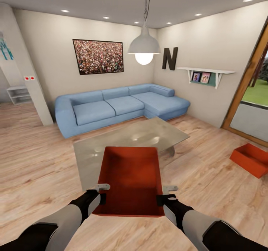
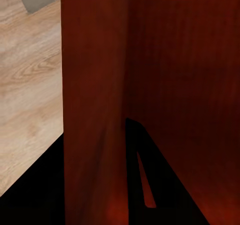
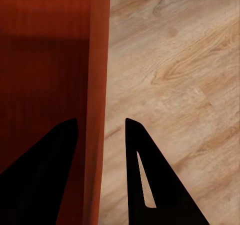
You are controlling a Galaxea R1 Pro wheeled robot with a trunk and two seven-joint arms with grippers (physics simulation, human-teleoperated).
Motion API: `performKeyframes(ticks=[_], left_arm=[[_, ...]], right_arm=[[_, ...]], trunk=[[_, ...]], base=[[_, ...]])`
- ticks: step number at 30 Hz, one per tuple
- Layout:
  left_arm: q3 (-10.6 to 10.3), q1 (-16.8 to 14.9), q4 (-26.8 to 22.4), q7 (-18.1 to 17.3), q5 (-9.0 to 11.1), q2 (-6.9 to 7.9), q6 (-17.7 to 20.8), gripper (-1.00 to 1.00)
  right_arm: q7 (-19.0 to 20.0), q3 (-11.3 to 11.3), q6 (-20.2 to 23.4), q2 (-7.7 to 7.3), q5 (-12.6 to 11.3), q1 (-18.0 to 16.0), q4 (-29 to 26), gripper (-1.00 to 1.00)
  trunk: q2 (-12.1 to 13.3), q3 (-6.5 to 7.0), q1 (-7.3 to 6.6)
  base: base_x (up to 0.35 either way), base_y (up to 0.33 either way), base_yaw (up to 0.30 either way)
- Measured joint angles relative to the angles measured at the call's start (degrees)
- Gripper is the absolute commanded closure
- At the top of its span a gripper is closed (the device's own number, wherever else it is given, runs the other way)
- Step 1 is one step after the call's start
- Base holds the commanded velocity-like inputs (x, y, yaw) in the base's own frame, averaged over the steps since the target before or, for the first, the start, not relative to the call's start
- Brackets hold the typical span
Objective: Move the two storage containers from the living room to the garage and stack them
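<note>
Left gripper (image 1: 99, 193) clamped on the left wall of the nearer storage container (image 1: 131, 180), one dark finger (image 2: 150, 185) inside the bin and the other outside against the red-orange wall. Right gripper (image 1: 163, 196) clamped likewise on the opposite wall, fingers (image 3: 145, 185) straddling the thin rim, one inside, one outside over the wood-plank floor (image 1: 44, 161). Held between both arms in front of the robot, above the planks, open top up, long axis pointing away toward the glass coffee table (image 1: 156, 133). Nothing inside: bare red-orange bottom and plain tapered walls, darker in the shaded corners. Just beyond the held bin, the coffee table, its far edge toward the light blue sectional sofa (image 1: 119, 107). To the right of the table, well apart from it, the second storage container (image 1: 252, 158) resting on the planks near the wood-framed glass door (image 1: 245, 105), also open-topped, interior mostly hidden from this angle. Behind the sofa, a framed picture (image 1: 98, 56) on the wall; above the table, a white pendant lamp (image 1: 144, 46); right of the lamp, a dark letter N (image 1: 170, 58) and a white wall shelf (image 1: 205, 74).
</note>
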Motion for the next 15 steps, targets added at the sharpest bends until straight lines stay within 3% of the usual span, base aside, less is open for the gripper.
performKeyframes(ticks=[15], left_arm=[[0.1, 0.0, 0.1, 0.0, 0.0, 0.00, -0.1, 1.00]], right_arm=[[0.0, 0.1, 0.0, 0.00, 0.0, 0.0, 0.0, 1.00]], trunk=[[0.0, 0.00, 0.00]], base=[[0.000, 0.000, 0.284]])
